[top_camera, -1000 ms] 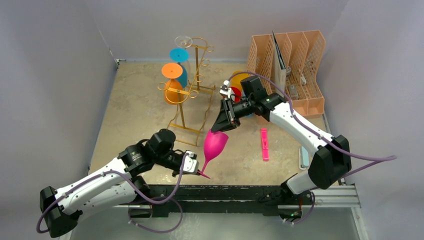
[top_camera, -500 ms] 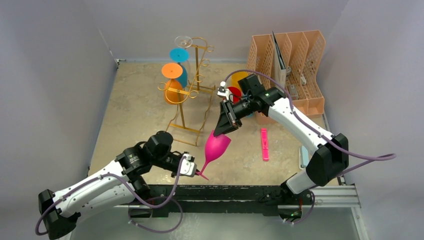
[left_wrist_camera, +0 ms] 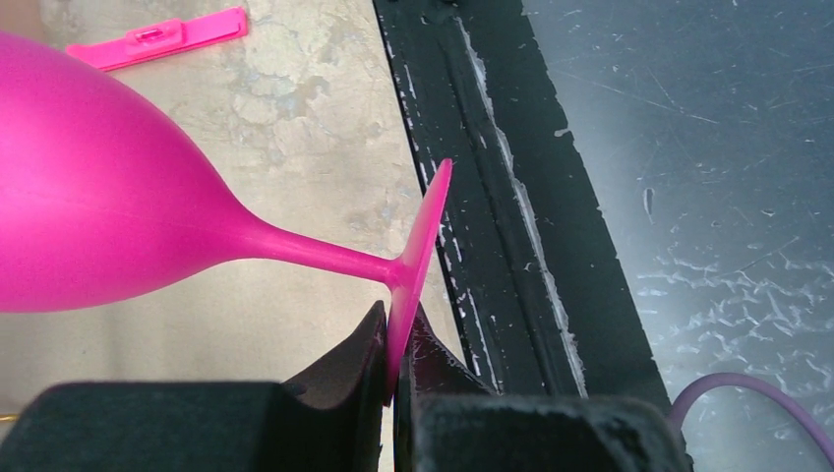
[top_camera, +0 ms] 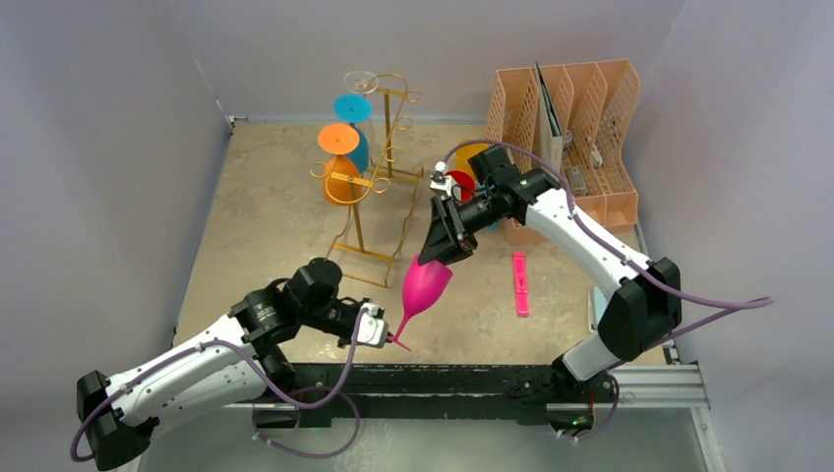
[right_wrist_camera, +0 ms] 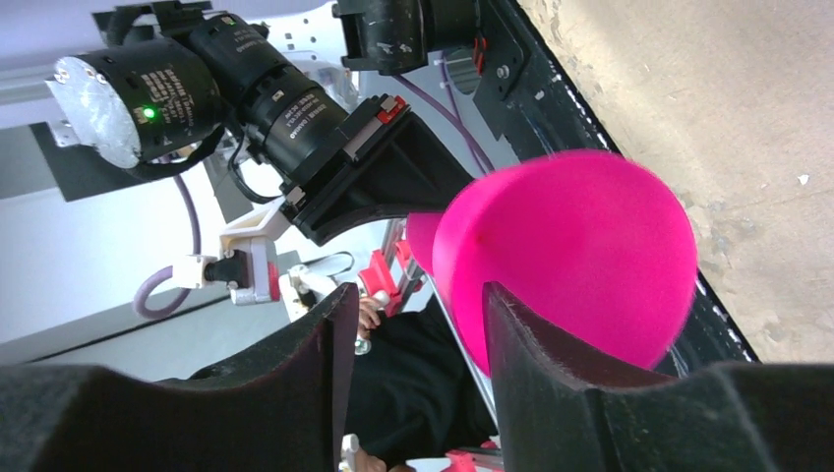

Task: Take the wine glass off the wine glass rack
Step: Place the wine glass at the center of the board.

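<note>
A pink wine glass (top_camera: 425, 285) is held tilted above the table's front, bowl up. My left gripper (top_camera: 384, 336) is shut on its foot; in the left wrist view the foot's disc (left_wrist_camera: 418, 236) is pinched edge-on between my fingertips (left_wrist_camera: 398, 344). My right gripper (top_camera: 440, 251) is open at the bowl's rim. In the right wrist view the bowl (right_wrist_camera: 580, 256) sits partly in the gap, against the right finger (right_wrist_camera: 531, 354). The gold wire rack (top_camera: 388, 147) stands at the back. An orange glass (top_camera: 339, 162), a blue glass (top_camera: 352, 113) and a clear glass (top_camera: 361, 81) hang on it.
A peach perforated file organiser (top_camera: 570, 128) stands at the back right. A flat pink clip (top_camera: 519, 283) lies on the table right of the glass, also in the left wrist view (left_wrist_camera: 157, 37). Orange and red items (top_camera: 470, 157) sit behind the right arm. A black rail (top_camera: 443, 379) edges the front.
My right gripper has opened wider at the pink glass's bowl rim and has barely moved. The left gripper keeps its hold on the foot and has barely shifted.
</note>
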You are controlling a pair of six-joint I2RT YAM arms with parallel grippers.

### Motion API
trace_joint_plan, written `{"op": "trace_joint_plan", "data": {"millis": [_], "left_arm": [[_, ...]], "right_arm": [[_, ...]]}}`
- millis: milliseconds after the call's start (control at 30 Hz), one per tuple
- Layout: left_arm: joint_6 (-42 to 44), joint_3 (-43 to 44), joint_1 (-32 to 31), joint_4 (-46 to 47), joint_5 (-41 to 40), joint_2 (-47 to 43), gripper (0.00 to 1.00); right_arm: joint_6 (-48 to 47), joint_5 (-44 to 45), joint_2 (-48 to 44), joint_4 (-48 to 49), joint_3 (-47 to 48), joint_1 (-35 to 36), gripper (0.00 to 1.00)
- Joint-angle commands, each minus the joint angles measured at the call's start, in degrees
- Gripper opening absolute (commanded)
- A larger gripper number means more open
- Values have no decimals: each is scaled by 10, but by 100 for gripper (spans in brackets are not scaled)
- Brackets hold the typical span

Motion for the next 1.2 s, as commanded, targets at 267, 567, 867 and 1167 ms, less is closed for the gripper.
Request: {"op": "trace_joint_plan", "data": {"millis": [267,567,867,1167], "left_arm": [[4,-4,3,15,-23,-7,0],[13,-6,2,16,-16,-10,0],[46,10,1,1,-33,-17,0],[115,49,1,-73,-76,15,0]], "right_arm": [[26,-31,4,10,28,-30,57],[12,-2,46,-6,66,-20,58],[-34,25,73,-70,104,-8,54],[-92,-38,72,-149,146,-7,41]]}}
